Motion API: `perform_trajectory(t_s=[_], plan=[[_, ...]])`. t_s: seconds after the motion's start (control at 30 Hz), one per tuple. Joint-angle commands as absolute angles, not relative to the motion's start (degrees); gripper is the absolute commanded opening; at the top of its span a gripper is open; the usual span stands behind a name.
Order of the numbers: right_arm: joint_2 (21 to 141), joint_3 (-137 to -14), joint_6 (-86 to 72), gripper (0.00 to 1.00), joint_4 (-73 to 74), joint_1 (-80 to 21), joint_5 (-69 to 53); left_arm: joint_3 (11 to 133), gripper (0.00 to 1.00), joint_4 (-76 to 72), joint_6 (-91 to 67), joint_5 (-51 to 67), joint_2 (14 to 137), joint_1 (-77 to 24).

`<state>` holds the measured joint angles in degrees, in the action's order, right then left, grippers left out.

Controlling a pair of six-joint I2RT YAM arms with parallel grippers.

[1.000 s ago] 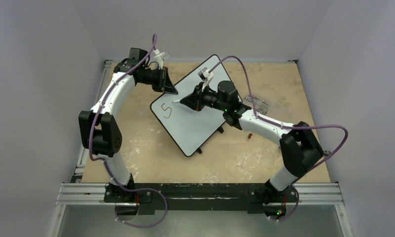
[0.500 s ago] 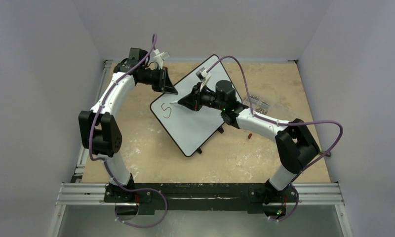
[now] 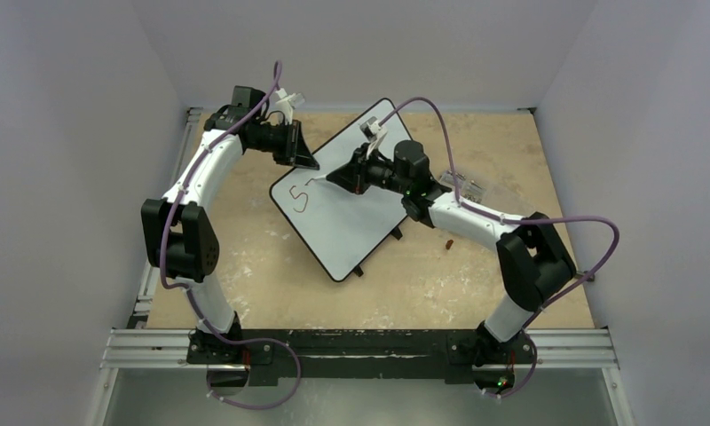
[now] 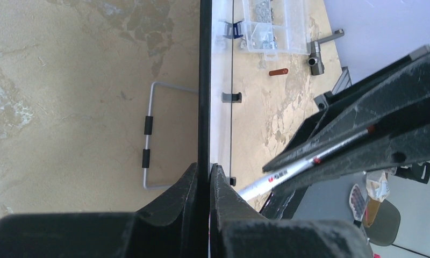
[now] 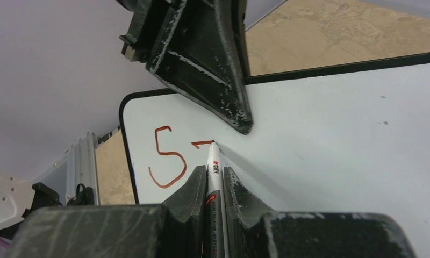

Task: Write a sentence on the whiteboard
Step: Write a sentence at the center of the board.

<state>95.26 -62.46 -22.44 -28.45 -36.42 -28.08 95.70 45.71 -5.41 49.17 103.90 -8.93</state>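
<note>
The whiteboard [image 3: 347,232] is propped up at a slant on the tabletop [image 3: 245,259] between the arms; its far-left rim is pinched by the left gripper [image 4: 204,167]. A red-and-white marker [image 5: 213,160] is clamped in the right gripper [image 5: 213,171]; its tip is pressed to the board, where the sentence [image 5: 167,157] is seen as a reddish "5" and a short stroke.

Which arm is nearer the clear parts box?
Right. The right arm passes close by the clear box; the left arm is across the whiteboard, jaws clamped on its opposite edge.
</note>
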Motion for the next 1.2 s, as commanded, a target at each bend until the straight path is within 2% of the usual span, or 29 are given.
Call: perform_trajectory(t_s=[0.0, 0.67, 1.17], plan=[[94.85, -62.77, -21.54, 0.0, -27.56, -34.14, -25.54, 95.98, 0.0, 43.19, -3.61, 48.25, 100.72, -9.14], [91.23, -64.94, -21.44, 0.0, -25.61, -33.61, -29.28, 95.89, 0.0, 43.23, -3.6, 48.17, 100.48, -9.23], [93.49, -69.51, -23.73, 0.0, -26.67, -35.04, -31.78, 95.8, 0.0, 42.96, -3.82, 48.52, 100.02, -9.32]])
